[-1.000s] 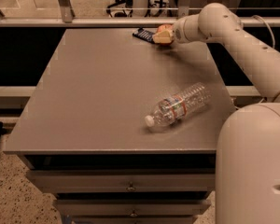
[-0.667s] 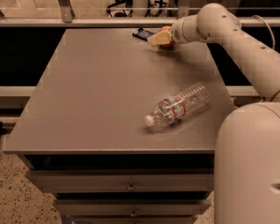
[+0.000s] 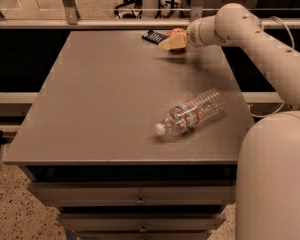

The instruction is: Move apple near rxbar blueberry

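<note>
— The tan fingers [image 3: 169, 44] of the pale two-finger gripper [image 3: 172, 38], out at the far edge of the flat grey table [image 3: 110, 94]: what did they hold?
— Nothing; they were open beside the round red-and-yellow apple [image 3: 178, 32], though one finger was hidden behind it. The apple was just beside the flat dark-blue rxbar blueberry [image 3: 154, 36].
— How would it handle?
— Firm, smooth, fairly heavy and prone to roll, I judged. A hold across its widest middle suited best. The clear plastic bottle [image 3: 190, 113] lay well apart.

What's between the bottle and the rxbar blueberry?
Only bare table between bottle and rxbar blueberry, per the camera view. The gripper is at the far edge by the apple, just beside that stretch.
</note>
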Robot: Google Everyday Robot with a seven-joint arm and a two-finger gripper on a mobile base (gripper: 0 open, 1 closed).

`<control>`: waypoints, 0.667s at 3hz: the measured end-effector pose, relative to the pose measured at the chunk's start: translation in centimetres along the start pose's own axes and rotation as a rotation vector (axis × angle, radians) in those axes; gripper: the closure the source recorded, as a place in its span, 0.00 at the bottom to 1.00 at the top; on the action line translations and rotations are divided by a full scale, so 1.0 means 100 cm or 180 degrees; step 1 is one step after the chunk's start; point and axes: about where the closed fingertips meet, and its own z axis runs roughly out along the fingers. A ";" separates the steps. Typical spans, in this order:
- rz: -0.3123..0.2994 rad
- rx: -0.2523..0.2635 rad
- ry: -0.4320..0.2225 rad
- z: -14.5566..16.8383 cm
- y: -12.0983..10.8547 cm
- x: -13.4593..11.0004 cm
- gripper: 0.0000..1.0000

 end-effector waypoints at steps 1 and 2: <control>0.0016 0.0128 -0.0085 -0.040 -0.011 -0.003 0.00; 0.0048 0.0237 -0.0312 -0.104 -0.020 -0.007 0.00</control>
